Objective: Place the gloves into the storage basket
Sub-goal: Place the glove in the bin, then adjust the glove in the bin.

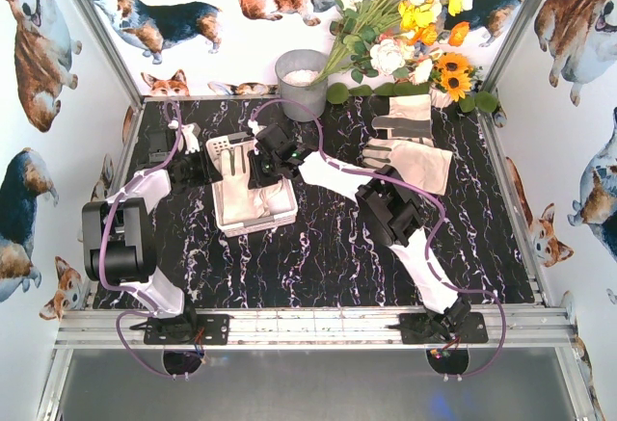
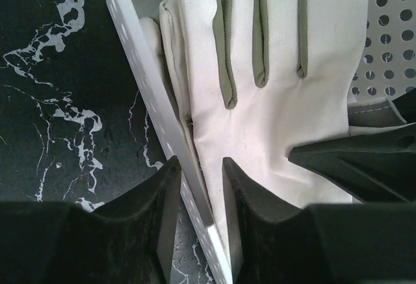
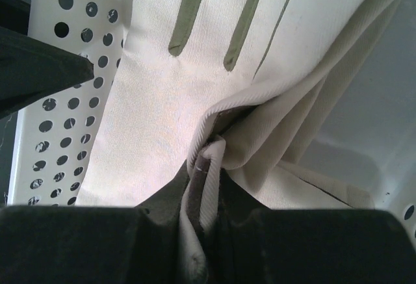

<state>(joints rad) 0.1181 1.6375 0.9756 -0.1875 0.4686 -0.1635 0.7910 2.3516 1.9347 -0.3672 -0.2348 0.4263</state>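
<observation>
The white perforated storage basket (image 1: 286,217) sits left of centre on the black marble table. A cream glove (image 2: 260,115) with grey finger strips lies flat inside it, fingers pointing away. My left gripper (image 2: 201,162) stands open astride the basket's left wall (image 2: 140,69), one finger outside over the table and one inside over the glove. My right gripper (image 3: 209,160) is shut on a folded cuff edge of a glove (image 3: 169,102) low inside the basket (image 3: 58,115). In the top view both grippers, left (image 1: 210,166) and right (image 1: 272,159), meet at the basket. Two more gloves (image 1: 410,118) (image 1: 415,163) lie at the back right.
A grey metal bucket (image 1: 302,82) stands just behind the basket. A bunch of yellow and white flowers (image 1: 405,16) lies along the back right. Corgi-print walls and metal rails (image 1: 308,325) close in the table.
</observation>
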